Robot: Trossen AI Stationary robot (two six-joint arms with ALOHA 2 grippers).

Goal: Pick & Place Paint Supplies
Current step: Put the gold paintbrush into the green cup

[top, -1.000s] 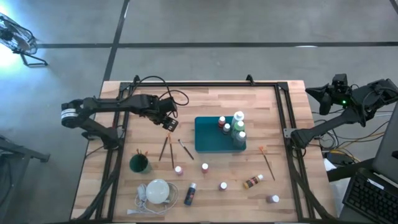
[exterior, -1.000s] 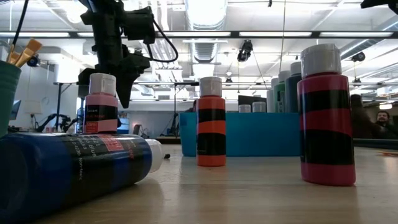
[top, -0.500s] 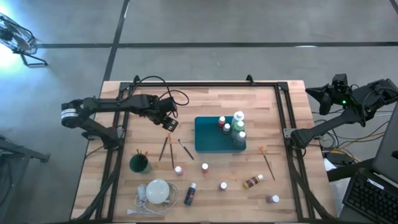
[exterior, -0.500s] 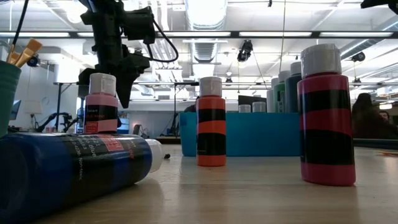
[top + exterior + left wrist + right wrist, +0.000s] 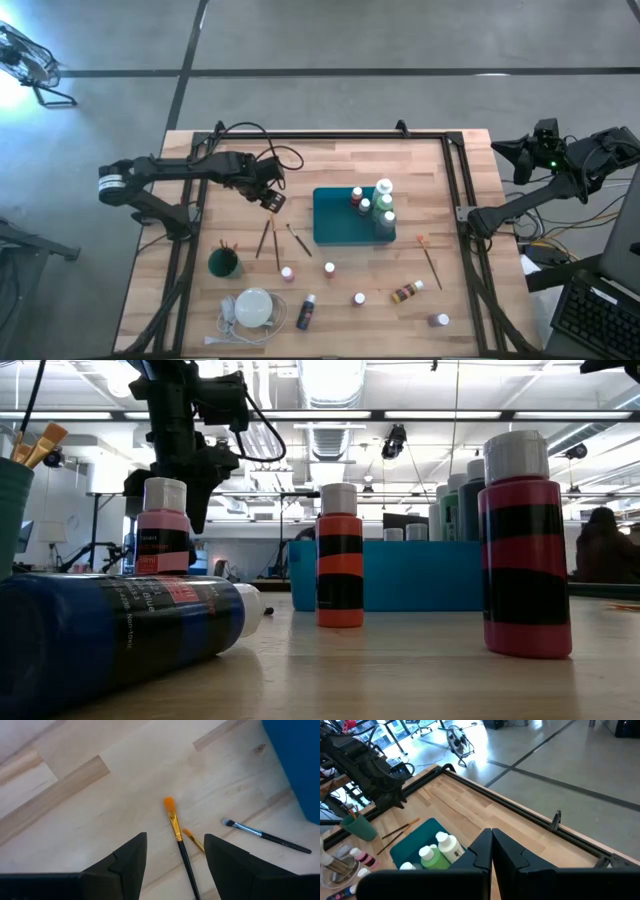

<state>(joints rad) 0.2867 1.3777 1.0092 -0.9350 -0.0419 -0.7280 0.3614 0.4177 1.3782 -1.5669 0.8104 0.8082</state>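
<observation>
While my left claw [image 5: 274, 200] hangs spread over the bench [image 5: 330, 160], two orange-tipped brushes [image 5: 176, 827] lie just below it, at nine o'clock from the teal tray [image 5: 335, 228]. My right claw [image 5: 491, 851] waits pressed together off the bench's three o'clock edge.

A teal tray [image 5: 334, 222], a green cup [image 5: 224, 264], a dark blue bottle [image 5: 115, 632] and red-and-black banded, white-capped bottles [image 5: 523, 545] are seen on the pale wood table [image 5: 330, 160].
</observation>
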